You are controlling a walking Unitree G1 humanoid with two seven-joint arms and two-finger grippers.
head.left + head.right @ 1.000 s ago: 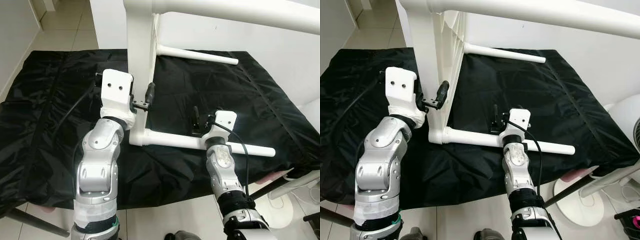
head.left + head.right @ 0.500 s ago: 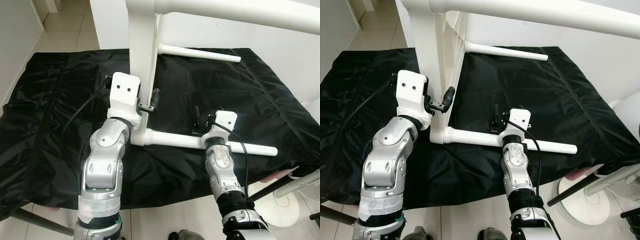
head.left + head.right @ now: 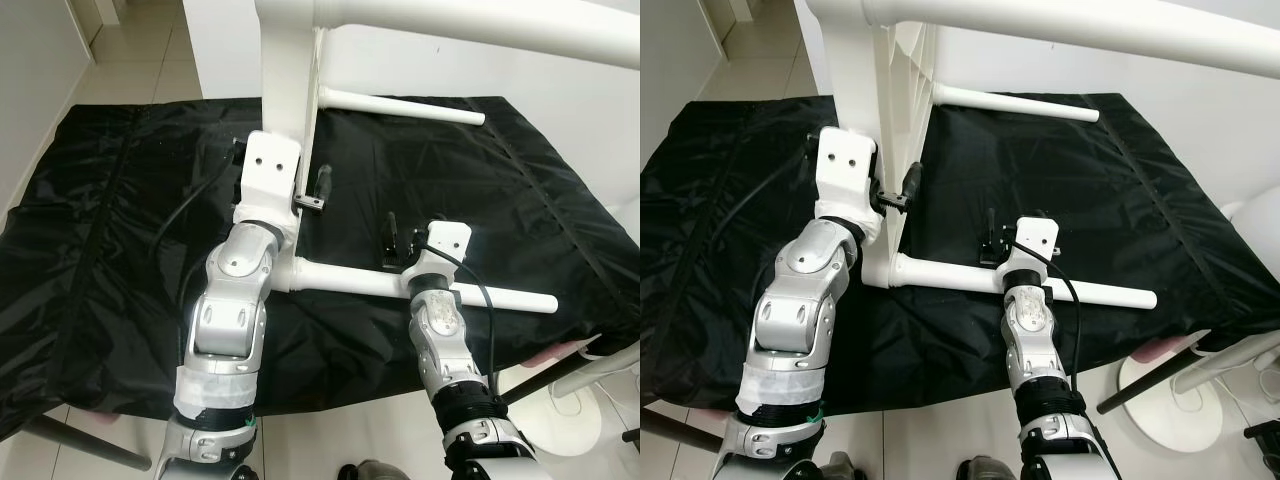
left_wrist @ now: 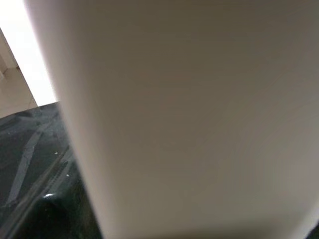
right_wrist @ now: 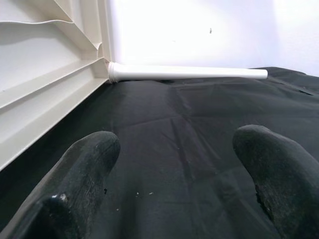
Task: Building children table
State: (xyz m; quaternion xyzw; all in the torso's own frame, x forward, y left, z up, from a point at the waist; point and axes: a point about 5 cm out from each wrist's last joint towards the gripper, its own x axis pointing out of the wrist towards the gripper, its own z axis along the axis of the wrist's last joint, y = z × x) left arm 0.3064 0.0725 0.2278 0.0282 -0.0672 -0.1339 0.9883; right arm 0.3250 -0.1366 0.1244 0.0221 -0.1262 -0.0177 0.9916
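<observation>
White plastic children's table (image 3: 290,90) on its side, round legs (image 3: 480,297) jutting out. Left gripper (image 3: 305,195) open around its edge; right gripper (image 3: 392,245) spread wide, empty, above nearest leg. Beneath, black sheet (image 3: 120,250); pale tiled floor (image 3: 130,60) beyond.

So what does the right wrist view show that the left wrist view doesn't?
Right wrist view: two black fingers spread apart, the far table leg lying on the cloth, and the ribbed underside of the tabletop. Left wrist view: one blurred white surface very close to the lens, apparently the table, and a strip of floor. Both show the black cloth beneath.
</observation>
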